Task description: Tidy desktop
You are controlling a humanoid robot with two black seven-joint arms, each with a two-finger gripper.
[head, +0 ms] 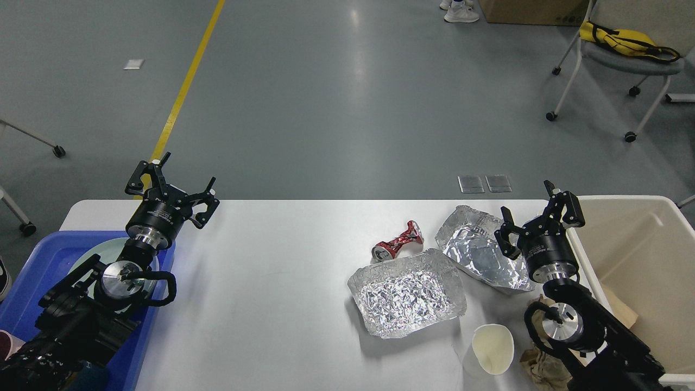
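desktop (271, 293) fills the lower frame, far edge running across mid-picture, rounded far-left corner visible. left gripper (172, 184) hangs over the far-left corner with fingers spread wide, nothing between them. right gripper (538, 210) sits at the right edge near the far side, fingers likewise apart and empty, just beside the cream bin (640, 239) that butts the right edge. crushed red can (398, 241) lies on its side toward the far edge, right of centre. two foil trays: one (407, 293) nearer the front, open side up, crumpled; the other (478, 250) tilted toward the far-right, its right part hidden behind the right arm, the two trays touching or nearly so at their corners. white paper cup (491, 348) stands upright near the front edge, mouth facing the camera. brown crumpled paper (543, 369) at the front-right, partly under the arm. blue tray (32, 271) overhangs the left edge with a pale plate (89, 255) in it, mostly hidden by the left arm
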